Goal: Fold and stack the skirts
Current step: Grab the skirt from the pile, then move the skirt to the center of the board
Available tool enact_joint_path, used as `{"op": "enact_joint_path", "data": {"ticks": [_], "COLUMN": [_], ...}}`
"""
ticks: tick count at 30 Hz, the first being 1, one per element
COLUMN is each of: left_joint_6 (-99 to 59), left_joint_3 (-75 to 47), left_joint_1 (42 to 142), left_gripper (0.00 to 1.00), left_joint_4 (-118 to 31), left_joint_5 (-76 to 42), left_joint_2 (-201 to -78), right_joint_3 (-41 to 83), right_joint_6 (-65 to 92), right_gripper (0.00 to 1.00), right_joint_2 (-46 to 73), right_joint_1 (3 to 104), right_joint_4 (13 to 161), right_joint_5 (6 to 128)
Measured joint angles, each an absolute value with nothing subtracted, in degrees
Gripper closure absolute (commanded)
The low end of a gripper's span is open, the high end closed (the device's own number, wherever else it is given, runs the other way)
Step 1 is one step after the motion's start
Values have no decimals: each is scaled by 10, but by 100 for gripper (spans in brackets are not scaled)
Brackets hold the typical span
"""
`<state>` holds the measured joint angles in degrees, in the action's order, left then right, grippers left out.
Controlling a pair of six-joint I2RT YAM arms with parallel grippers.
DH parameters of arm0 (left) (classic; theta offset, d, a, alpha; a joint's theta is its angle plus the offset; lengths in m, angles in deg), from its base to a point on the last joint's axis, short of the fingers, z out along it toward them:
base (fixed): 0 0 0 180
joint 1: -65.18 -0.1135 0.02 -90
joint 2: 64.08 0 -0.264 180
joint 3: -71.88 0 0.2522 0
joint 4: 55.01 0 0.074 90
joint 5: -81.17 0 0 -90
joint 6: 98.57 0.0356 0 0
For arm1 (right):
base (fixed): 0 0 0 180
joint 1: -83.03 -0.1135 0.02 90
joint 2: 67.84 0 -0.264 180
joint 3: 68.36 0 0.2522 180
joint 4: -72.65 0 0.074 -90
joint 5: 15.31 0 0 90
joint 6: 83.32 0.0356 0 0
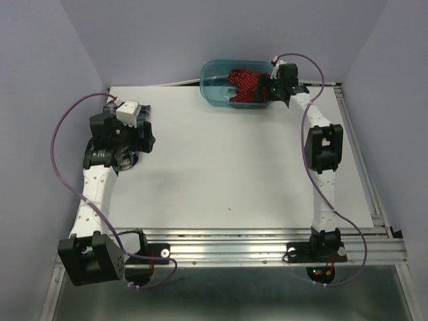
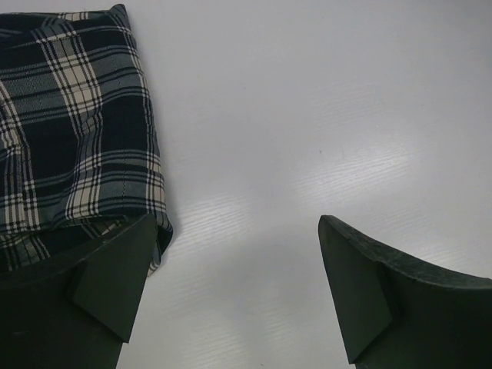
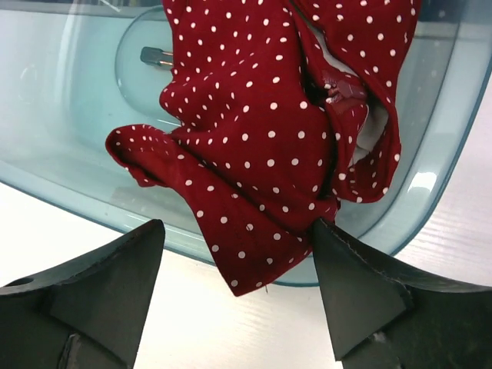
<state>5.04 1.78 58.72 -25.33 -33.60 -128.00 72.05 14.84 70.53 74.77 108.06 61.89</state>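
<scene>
well, the right gripper stands wide around a flap of the red white-dotted cloth skirt, which is bunched in the translucent teal plastic tub with that flap over the rim. a pinch on so thin an edge may slip, or drag the tub along. the left gripper, wide and empty, hangs over a corner of the dark plaid cloth skirt lying flat on the white table, and could rumple it.
</scene>
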Motion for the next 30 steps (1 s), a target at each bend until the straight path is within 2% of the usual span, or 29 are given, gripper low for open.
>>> {"op": "enact_joint_path", "data": {"ticks": [3,7,8,11,19,26,30], "left_joint_6": [50,50,50,50,42,33,29], "left_joint_3": [19,19,19,19,18,9,2], "left_joint_1": [587,587,587,587,587,587,587], "left_gripper": [1,1,1,1,1,1,1], "left_joint_4": [-254,-257,-257,-258,-255,-250,-250], "left_joint_5": [-334,-334,-334,-334,-334,-328,-325], "left_joint_2": [-1280,-1282,-1283,-1289,-1295,-1295,-1286], "right_joint_3": [720,720,720,720,722,824,843], "right_joint_6": [156,163,165,180,226,270,301], "right_gripper": [33,67,81,99,99,99,99], "right_joint_2": [705,705,705,705,652,568,503], "right_joint_1": [747,747,747,747,748,748,748], "right_joint_4": [1068,1053,1051,1038,982,884,819], "right_joint_5": [616,621,622,618,561,522,517]}}
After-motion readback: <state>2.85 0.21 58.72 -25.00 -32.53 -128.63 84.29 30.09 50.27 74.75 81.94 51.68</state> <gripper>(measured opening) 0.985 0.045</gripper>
